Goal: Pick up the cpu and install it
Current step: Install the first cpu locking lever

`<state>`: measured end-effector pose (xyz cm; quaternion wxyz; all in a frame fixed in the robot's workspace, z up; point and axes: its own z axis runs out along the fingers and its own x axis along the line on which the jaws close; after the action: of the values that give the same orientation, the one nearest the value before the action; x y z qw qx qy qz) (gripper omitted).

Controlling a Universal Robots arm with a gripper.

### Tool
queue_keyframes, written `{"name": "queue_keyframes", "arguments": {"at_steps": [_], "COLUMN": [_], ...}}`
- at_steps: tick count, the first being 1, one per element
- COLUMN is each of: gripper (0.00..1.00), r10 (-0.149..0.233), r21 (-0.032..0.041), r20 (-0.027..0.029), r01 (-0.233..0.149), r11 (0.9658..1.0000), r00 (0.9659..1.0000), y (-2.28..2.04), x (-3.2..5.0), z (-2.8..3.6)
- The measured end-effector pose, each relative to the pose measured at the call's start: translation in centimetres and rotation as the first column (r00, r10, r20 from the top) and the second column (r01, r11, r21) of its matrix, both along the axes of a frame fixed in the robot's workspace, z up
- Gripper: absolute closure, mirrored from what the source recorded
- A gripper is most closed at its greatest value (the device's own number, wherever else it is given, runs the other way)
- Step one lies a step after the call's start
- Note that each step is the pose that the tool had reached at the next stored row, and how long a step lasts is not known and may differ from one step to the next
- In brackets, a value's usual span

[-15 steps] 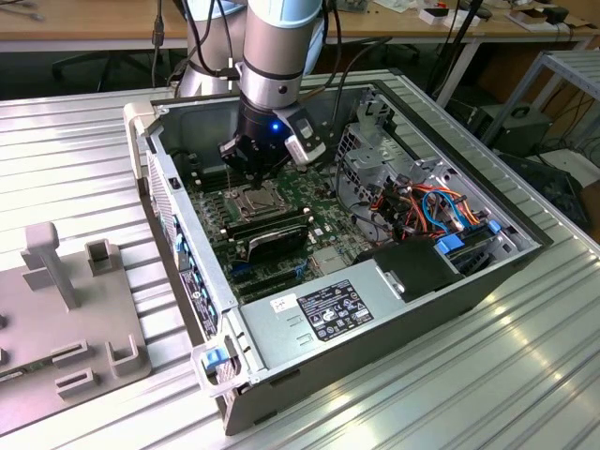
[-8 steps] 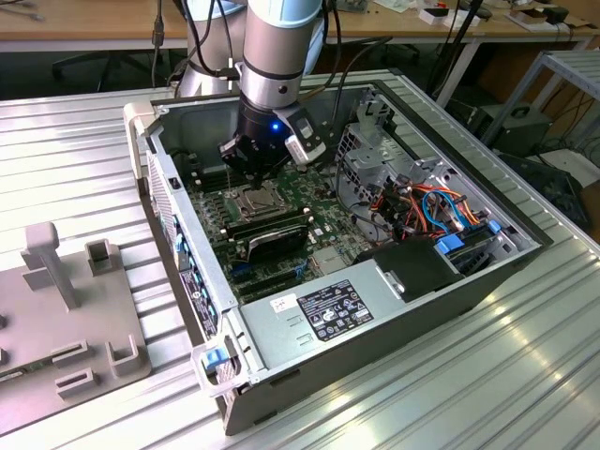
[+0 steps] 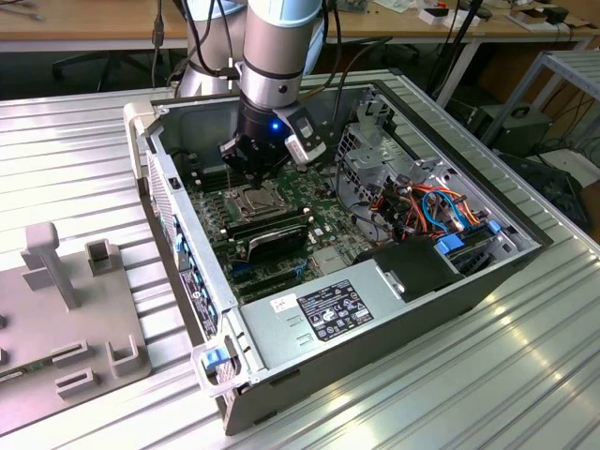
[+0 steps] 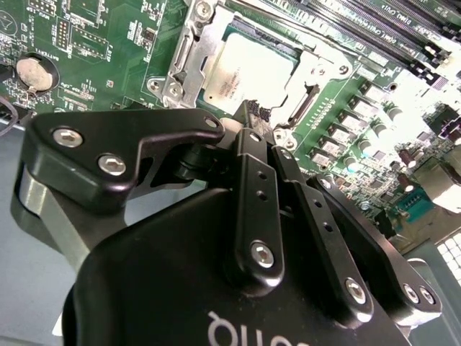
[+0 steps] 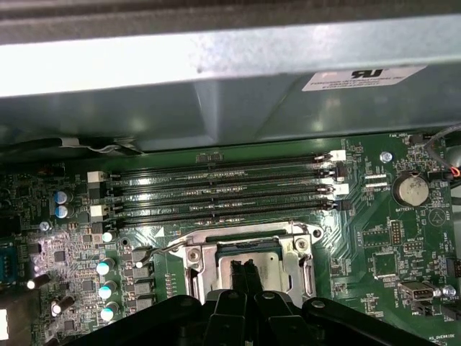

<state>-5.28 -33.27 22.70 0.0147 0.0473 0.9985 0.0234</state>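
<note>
pincer (image 4: 248,119) fingers are pressed together, holding nothing, tips just above the cpu (image 4: 248,72), which already lies in the socket (image 5: 248,263) with the metal frame open around it. seating looks done; i judge that the frame is not yet latched.

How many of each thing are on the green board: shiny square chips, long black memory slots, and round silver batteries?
cpu: 1
long black memory slots: 4
round silver battery: 1
Total: 6
</note>
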Motion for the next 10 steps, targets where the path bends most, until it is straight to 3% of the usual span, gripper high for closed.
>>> {"name": "queue_keyframes", "arguments": {"at_steps": [3, 8, 10], "gripper": [0.89, 0.89, 0.89], "r10": [0.0, 0.002, 0.018], "r21": [-0.0002, -0.0001, -0.0002], "r20": [0.0, 0.0, -0.0001], "r01": [0.0, -0.002, -0.018], "r11": [1.0, 1.0, 0.9998], "r00": [1.0, 1.0, 0.9998], "y": [0.0, 0.0, 0.0], "x": [0.0, 0.0, 0.0], "z": [0.65, 0.66, 0.66]}}
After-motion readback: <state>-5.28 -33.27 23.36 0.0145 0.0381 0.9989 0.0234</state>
